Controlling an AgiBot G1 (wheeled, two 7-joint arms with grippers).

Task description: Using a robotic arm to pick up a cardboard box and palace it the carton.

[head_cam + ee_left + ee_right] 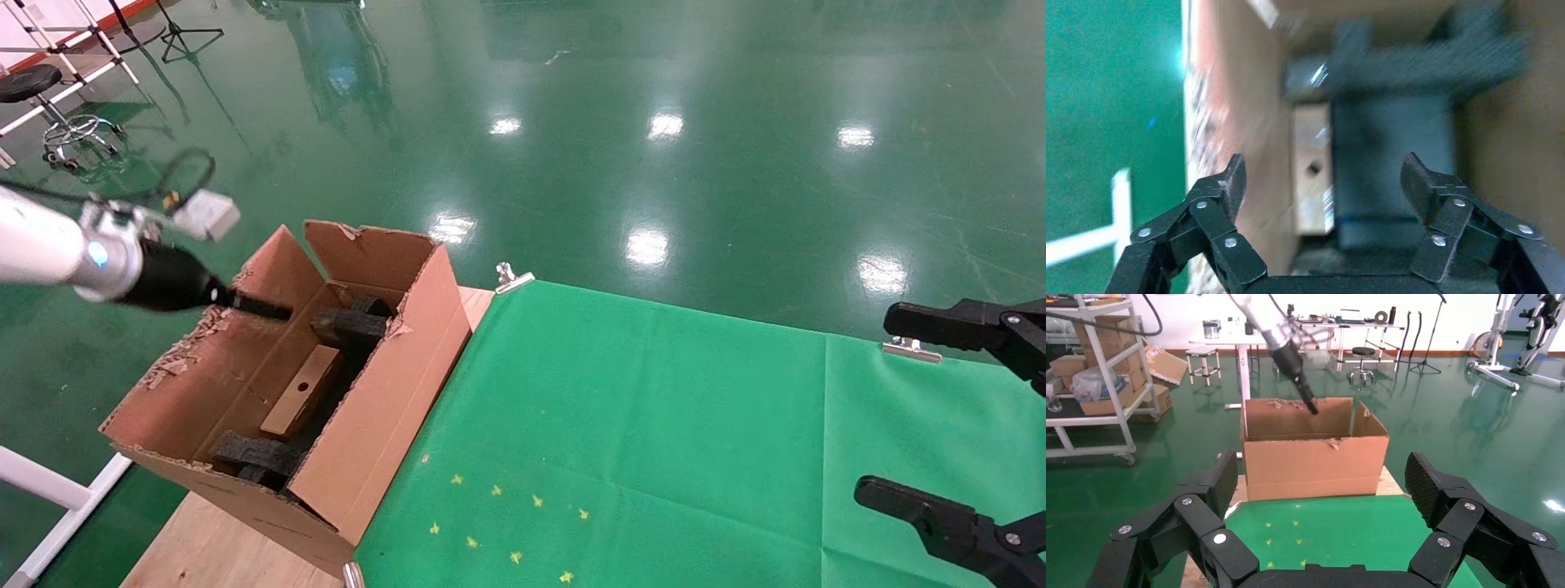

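Observation:
The carton [392,408] stands open on the table's left end, its tall flaps ragged, with black foam inserts [350,327] at both ends inside. Between them lies the slim cardboard box [301,400], hole side up; the left wrist view shows it [1312,177] beside dark foam [1392,165]. My left gripper [261,308] on the white robotic arm [49,249] hovers over the carton's left flap, above the box. It is open [1322,174] and holds nothing. My right gripper [882,404] is parked open at the table's right side, facing the carton [1315,465].
A green cloth [654,425] covers the table right of the carton, held by metal clips [512,278]. Bare wood [212,547] shows at the front left. A white frame [49,490] stands left of the table, and a stool [33,82] is far off.

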